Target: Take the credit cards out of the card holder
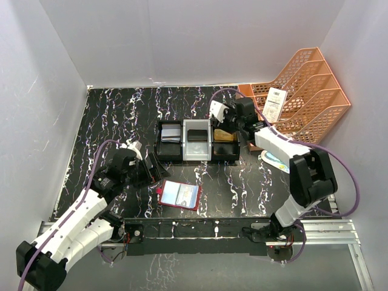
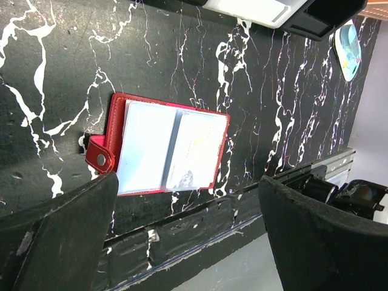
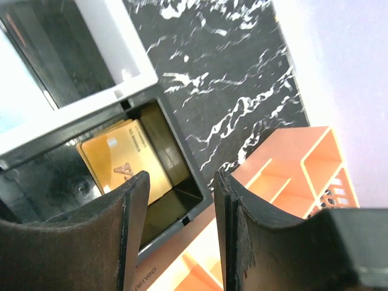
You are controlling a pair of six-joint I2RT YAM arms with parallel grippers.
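My left end effector hangs wide open, empty, just beside the card holder, which lies unfolded on the counter near the front edge with pale credit cards in its sleeves. My worry is that a pinched card may drag the whole light holder along. Farther back, my right end effector, fingers apart and empty over the orange-gold card in the tray, could clip the tray wall.

The card holder lies open — right end effector hangs over the tray — rightmost compartment.
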